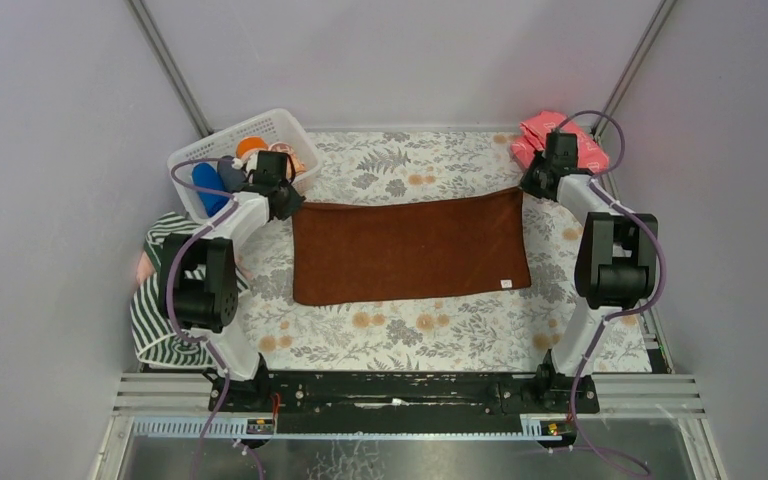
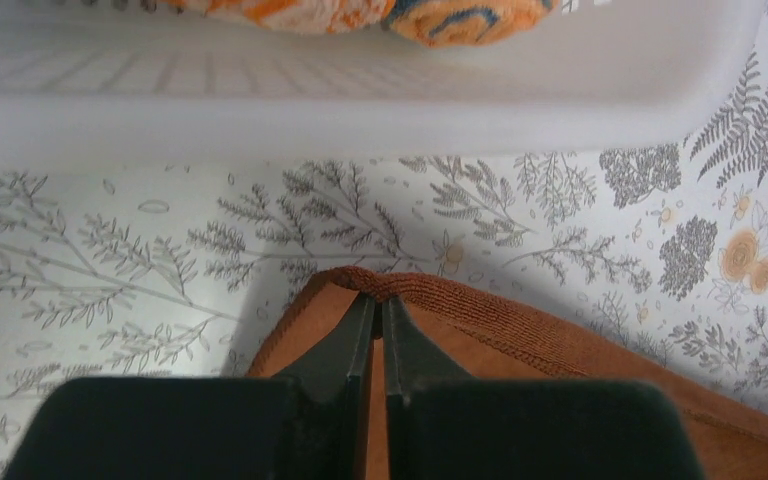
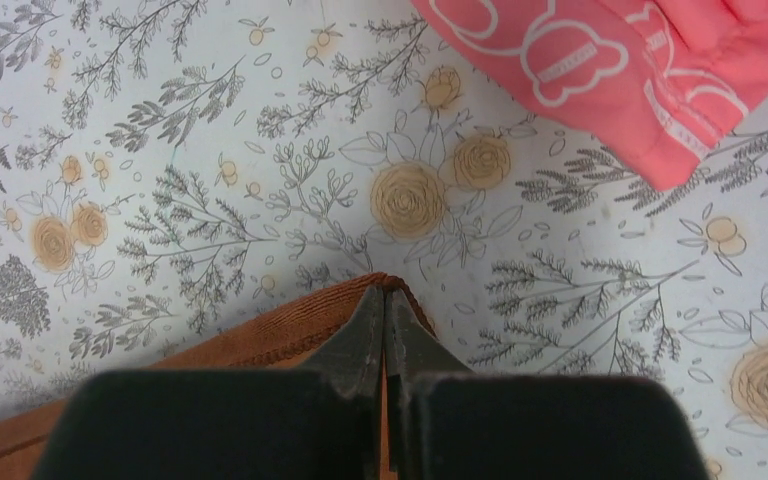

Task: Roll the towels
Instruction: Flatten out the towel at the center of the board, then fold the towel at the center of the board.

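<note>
Softness decides how the brown towel (image 1: 410, 250) will handle: it looks like light, limp terry with no stiffness of its own, so it should sag from any point it is lifted by and fold wherever it is left unsupported. It lies spread flat across the middle of the desk (image 1: 410, 335), long side running left to right, and a small white tag shows at its near right corner. The pile ought to grip itself rather than slip, which should help a roll stay put, though a slack start would probably give a loose, crooked cylinder.

The hemmed corners are the sensible places to hold, and both far ones are taken. The left hand (image 1: 282, 196) is clenched on the far left corner, fingertips pinched onto the hem. The right hand (image 1: 542, 180) is clenched the same way on the far right corner. With both corners held, the far edge can be kept taut and carried evenly.

A striped towel (image 1: 160, 325) lies bunched at the desk's left edge under the left arm. A basket (image 1: 188, 152) of rolled cloths sits at the far left corner, and a coral cloth (image 1: 535, 130) at the far right.
</note>
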{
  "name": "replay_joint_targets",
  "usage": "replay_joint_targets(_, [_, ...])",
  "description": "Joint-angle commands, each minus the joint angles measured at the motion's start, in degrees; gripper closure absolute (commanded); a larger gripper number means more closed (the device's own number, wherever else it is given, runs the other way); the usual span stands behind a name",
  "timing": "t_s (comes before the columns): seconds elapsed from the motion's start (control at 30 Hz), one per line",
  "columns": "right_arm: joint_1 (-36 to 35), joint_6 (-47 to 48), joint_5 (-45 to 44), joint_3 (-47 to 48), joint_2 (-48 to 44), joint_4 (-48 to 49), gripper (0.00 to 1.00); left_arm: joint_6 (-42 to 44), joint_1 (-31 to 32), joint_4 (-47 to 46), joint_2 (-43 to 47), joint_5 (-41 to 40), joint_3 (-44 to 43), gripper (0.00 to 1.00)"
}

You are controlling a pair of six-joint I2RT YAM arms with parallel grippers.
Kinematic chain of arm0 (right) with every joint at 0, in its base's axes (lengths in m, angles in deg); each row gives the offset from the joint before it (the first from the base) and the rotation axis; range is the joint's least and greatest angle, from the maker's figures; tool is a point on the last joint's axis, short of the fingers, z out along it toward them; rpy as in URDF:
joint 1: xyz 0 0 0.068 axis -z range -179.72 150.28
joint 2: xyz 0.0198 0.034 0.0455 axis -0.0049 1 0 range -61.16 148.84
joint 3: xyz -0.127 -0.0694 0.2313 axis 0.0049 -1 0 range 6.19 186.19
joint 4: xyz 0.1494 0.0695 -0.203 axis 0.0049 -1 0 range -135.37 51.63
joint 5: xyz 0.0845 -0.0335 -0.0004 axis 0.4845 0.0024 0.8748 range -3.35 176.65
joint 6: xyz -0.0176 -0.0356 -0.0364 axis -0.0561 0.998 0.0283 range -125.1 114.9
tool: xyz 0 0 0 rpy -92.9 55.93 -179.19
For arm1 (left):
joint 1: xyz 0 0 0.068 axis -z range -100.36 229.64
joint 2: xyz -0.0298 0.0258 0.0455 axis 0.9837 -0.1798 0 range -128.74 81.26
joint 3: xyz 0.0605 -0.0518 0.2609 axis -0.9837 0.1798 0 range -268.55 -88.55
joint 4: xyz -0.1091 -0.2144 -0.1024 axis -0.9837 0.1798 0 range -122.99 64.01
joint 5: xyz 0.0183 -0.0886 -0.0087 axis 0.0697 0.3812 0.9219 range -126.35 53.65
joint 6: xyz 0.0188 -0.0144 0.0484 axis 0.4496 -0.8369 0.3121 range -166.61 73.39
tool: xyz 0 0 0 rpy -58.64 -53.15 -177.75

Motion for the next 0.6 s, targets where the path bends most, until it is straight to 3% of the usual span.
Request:
replay_joint_targets(0.0, [0.5, 1.3, -0.4, 4.5, 1.0, 1.3, 1.00, 1.6, -1.8, -4.2, -2.7, 1.3, -4.3, 1.00])
replay_joint_targets(0.17, [0.7, 1.5, 0.3, 5.8, 1.3, -2.7, 1.00, 1.5, -2.3, -2.1, -2.3, 3.4, -4.1, 1.00])
replay_joint_targets(0.57, [0.7, 2.7, -1.6, -3.6, -8.0, -12.6, 1.00, -1.1, -2.4, 2.7, 6.6, 9.6, 5.9, 1.00])
